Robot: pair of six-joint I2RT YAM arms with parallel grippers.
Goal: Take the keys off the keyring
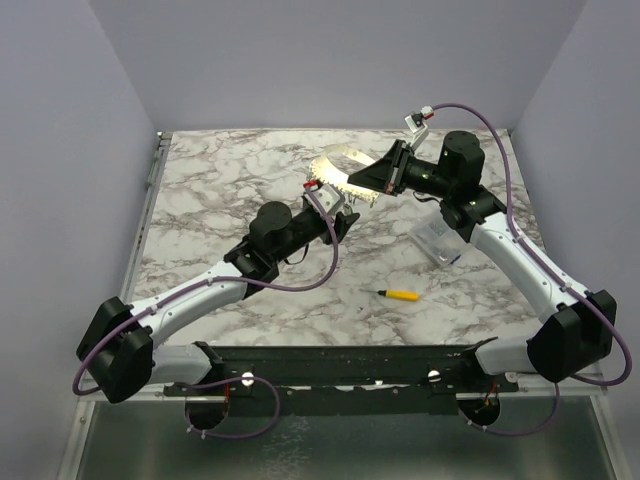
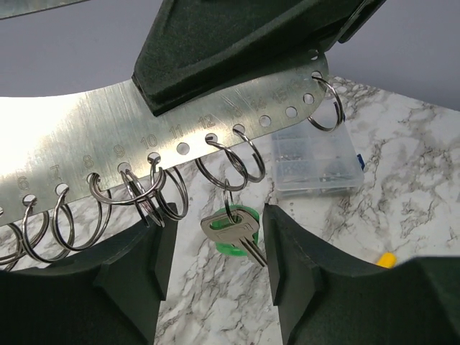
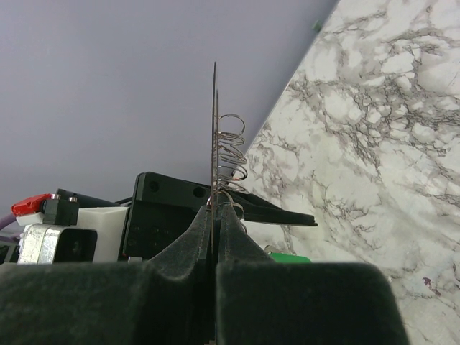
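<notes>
Above marbled worktop [image 2: 410,144], right pincer [image 3: 213,223] is clamping the plate [image 2: 108,136]; keys [image 2: 233,228] are dangling inside the spread-jawed left pincer [image 2: 215,237], probably needing squeeze-and-pull.

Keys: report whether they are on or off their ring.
On. In the left wrist view the keys hang from a ring under the metal plate.

Marble-patterned table [image 1: 220,180] enclosed by plain lavender walls [image 1: 300,60]
</notes>
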